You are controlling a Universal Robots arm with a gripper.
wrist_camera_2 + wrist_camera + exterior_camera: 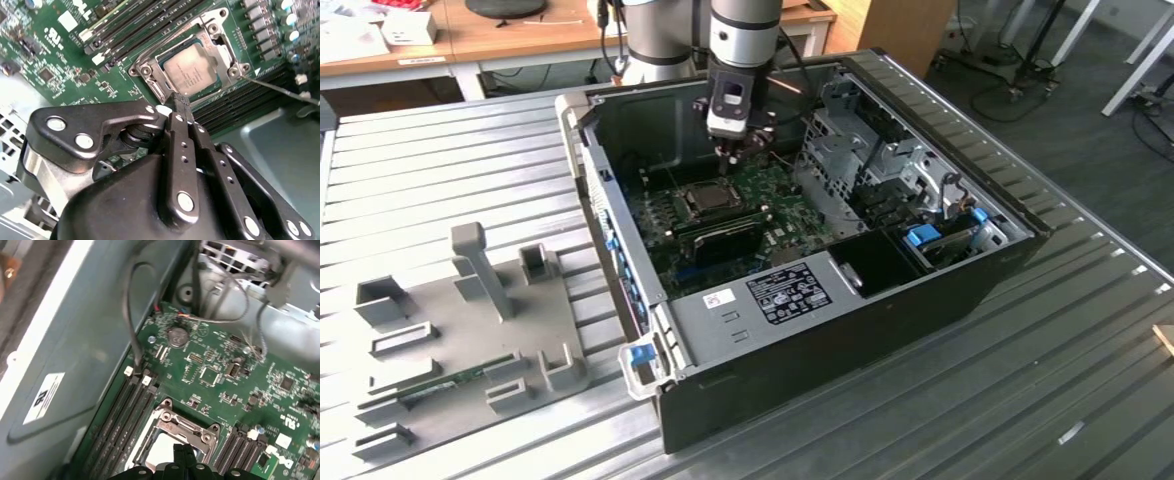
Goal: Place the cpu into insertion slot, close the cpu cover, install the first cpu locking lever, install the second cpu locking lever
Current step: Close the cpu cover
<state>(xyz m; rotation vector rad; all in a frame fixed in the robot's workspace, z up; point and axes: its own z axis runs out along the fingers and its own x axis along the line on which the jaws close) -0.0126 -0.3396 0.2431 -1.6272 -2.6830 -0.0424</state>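
1. i see the gripper (178,104) near the socket's edge, its jaws closed on nothing.
2. the cpu (192,70) lies in the insertion slot (162,62), with the cpu cover (222,45) down around it.

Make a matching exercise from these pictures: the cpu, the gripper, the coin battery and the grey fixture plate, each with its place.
1 cpu
2 gripper
3 coin battery
4 grey fixture plate

A on the table, outside the computer case
B seated inside the cpu cover
C on the green board
D fingers together, by the cpu cover's edge

Pairs: 1-B, 2-D, 3-C, 4-A
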